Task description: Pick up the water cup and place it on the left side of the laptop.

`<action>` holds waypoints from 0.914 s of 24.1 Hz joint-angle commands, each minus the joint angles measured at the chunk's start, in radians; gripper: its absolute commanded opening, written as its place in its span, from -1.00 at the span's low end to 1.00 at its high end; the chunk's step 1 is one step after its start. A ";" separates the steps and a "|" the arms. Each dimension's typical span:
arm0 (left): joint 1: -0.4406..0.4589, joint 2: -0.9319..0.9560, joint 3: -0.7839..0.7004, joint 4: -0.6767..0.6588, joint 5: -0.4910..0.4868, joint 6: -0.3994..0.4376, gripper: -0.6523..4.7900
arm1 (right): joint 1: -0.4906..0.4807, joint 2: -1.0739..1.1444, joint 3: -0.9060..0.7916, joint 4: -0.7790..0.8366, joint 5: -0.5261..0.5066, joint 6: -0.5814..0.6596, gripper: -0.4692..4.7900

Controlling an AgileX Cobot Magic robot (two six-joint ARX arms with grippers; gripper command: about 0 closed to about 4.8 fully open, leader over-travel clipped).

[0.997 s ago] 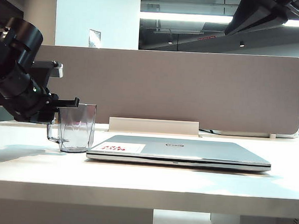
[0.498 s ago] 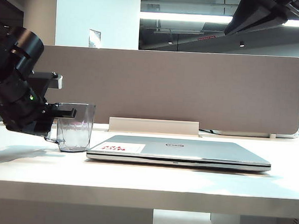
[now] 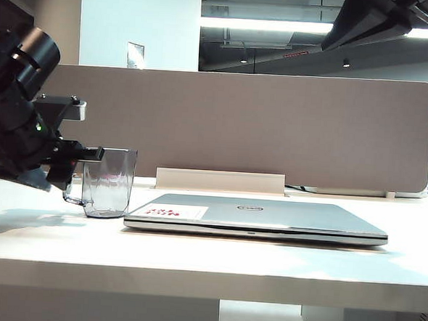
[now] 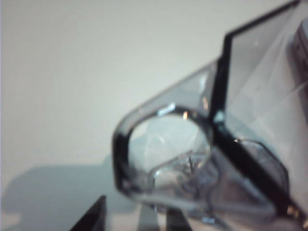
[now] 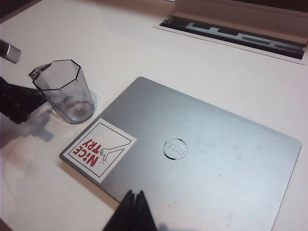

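Note:
The water cup (image 3: 109,183), smoky and see-through, stands upright on the white table just left of the closed silver laptop (image 3: 254,215). Its handle (image 4: 163,144) points toward my left gripper (image 3: 91,156), which is open and low over the table. In the left wrist view the handle lies just ahead of the open left gripper (image 4: 137,219); no grip on it shows. The right wrist view looks down on the cup (image 5: 65,91) and the laptop (image 5: 202,149) from above. My right gripper (image 5: 133,202) is shut and empty, hanging high over the laptop's near edge.
A beige divider panel (image 3: 245,126) closes off the back of the table. A cable slot (image 5: 231,33) runs along the table's rear behind the laptop. The right arm (image 3: 368,21) hangs at the top right of the exterior view.
The left gripper has opened and drawn back a little to the left, off the cup. The cup stays standing beside the laptop. The right arm has not moved.

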 commanded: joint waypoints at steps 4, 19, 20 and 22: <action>-0.001 -0.127 0.000 -0.257 0.005 -0.011 -0.20 | 0.000 -0.009 0.003 0.008 -0.001 0.004 -0.83; -0.076 -0.512 -0.081 -0.415 0.027 -0.053 -0.76 | -0.004 -0.332 -0.198 -0.030 0.062 0.117 -0.83; -0.082 -0.533 -0.095 -0.416 0.025 -0.053 -0.78 | -0.003 -0.364 -0.221 -0.018 0.069 0.138 -0.83; -0.099 -0.589 -0.135 -0.415 0.024 -0.066 -0.78 | -0.003 -0.444 -0.275 0.003 0.075 0.171 -0.83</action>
